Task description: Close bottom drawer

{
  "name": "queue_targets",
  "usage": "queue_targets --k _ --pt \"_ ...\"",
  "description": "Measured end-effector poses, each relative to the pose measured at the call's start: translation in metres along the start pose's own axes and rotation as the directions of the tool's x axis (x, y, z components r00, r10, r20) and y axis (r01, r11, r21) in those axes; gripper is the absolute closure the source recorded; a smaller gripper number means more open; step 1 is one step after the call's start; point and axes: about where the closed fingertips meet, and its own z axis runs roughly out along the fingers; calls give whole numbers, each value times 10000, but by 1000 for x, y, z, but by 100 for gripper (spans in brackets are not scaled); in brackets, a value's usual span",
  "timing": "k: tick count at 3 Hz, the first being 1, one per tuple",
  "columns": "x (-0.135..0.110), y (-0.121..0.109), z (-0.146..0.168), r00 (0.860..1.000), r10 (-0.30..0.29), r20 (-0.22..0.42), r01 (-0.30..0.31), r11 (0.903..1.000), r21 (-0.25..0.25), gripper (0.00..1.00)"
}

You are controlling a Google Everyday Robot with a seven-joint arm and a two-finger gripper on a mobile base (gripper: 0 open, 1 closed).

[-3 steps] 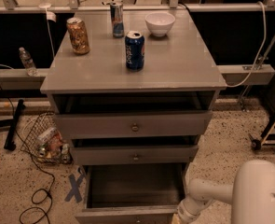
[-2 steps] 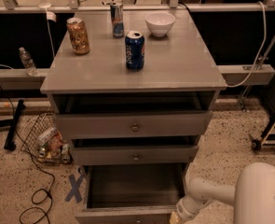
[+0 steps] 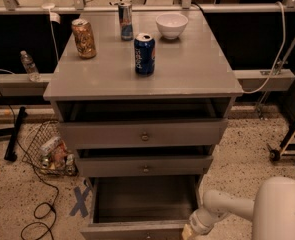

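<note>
The grey cabinet (image 3: 142,74) has three drawers. The bottom drawer (image 3: 142,204) stands pulled far out, its deep grey box empty; its front (image 3: 134,231) is at the lower edge of the view and its knob just shows there. The middle drawer (image 3: 145,165) and the top drawer (image 3: 143,132) stand slightly open. My white arm (image 3: 237,206) reaches in from the lower right. The gripper (image 3: 192,230) is at the right end of the bottom drawer's front, mostly cut off by the frame edge.
On the cabinet top stand a blue can (image 3: 144,53), a bronze can (image 3: 83,38), a slim can (image 3: 125,20) and a white bowl (image 3: 171,25). A wire basket with trash (image 3: 49,151) and black cables (image 3: 34,204) lie on the floor at left. Blue tape (image 3: 80,200) marks the floor.
</note>
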Motion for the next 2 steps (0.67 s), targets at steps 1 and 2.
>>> queue_targets --k 1,2 --pt "-18 -3 -3 9986 -334 405 332 9994 66 100" --pt "-38 -7 -6 9932 -696 938 687 9976 134 100"
